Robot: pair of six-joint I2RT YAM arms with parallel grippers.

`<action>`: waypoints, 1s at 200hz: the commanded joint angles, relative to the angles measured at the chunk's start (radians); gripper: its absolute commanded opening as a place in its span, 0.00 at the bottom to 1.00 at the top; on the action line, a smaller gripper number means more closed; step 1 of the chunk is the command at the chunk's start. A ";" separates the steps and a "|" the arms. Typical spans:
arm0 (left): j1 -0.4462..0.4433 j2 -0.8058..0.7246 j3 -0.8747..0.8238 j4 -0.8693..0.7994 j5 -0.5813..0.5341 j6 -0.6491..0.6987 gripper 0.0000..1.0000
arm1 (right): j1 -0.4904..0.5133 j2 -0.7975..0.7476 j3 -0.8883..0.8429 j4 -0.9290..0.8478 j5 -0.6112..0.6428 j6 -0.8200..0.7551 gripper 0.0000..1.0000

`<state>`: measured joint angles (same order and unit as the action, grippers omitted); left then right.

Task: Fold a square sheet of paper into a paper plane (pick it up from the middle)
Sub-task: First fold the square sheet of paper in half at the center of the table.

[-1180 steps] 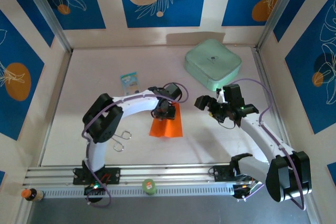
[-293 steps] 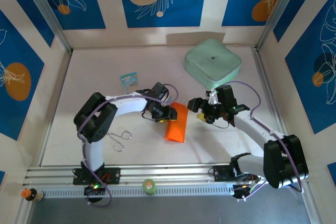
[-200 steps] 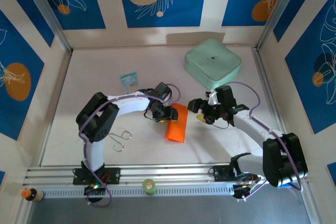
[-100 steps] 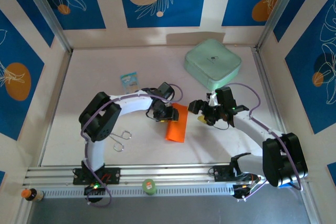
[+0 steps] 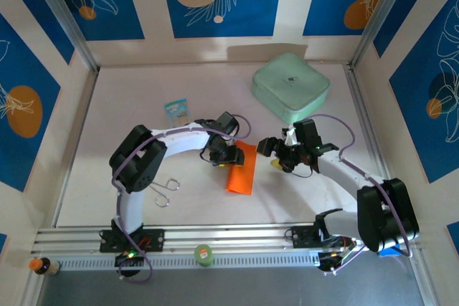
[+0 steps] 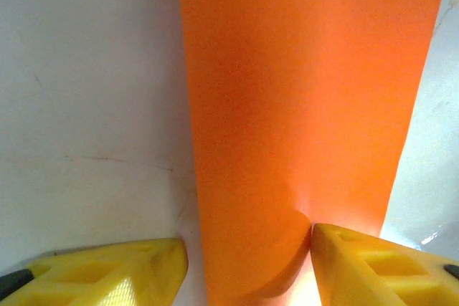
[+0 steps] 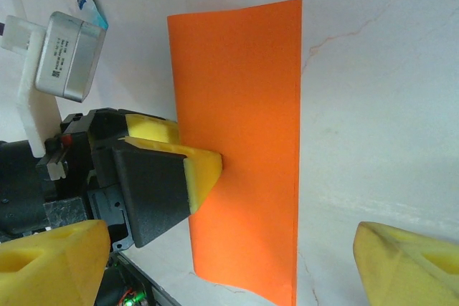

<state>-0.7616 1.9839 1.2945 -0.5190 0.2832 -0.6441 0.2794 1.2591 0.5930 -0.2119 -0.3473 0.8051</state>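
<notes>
Two arms bend inward: left tool (image 6: 249, 245) spread at the orange paper's (image 5: 242, 170) edge, right tool (image 7: 231, 249) spread.

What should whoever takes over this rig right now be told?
Left gripper: open and low at the table. One fingertip presses on a long edge of the orange paper; the other is on bare table beside it.
Right gripper: open wide, holding nothing, hovering above the paper from the opposite side.
Paper: lies flat between the two arms as a narrow rectangle.
Done: by the look of it, one lengthwise fold in half.
Left: no pointed nose and no wings yet, so all the shaping folds of the plane remain.
</notes>
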 commanded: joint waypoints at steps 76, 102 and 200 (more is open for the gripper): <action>0.010 0.122 -0.044 -0.044 -0.148 0.044 0.59 | -0.003 0.021 -0.016 0.008 -0.027 0.006 0.87; 0.011 0.124 -0.044 -0.053 -0.166 0.032 0.59 | -0.003 0.023 -0.013 0.008 -0.027 0.008 0.88; 0.011 0.137 -0.064 -0.029 -0.181 0.013 0.59 | -0.003 0.022 -0.019 0.008 -0.022 0.009 0.87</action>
<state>-0.7616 1.9923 1.3045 -0.5316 0.2787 -0.6460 0.2794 1.2758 0.5922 -0.2005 -0.3477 0.8055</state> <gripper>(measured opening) 0.589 0.876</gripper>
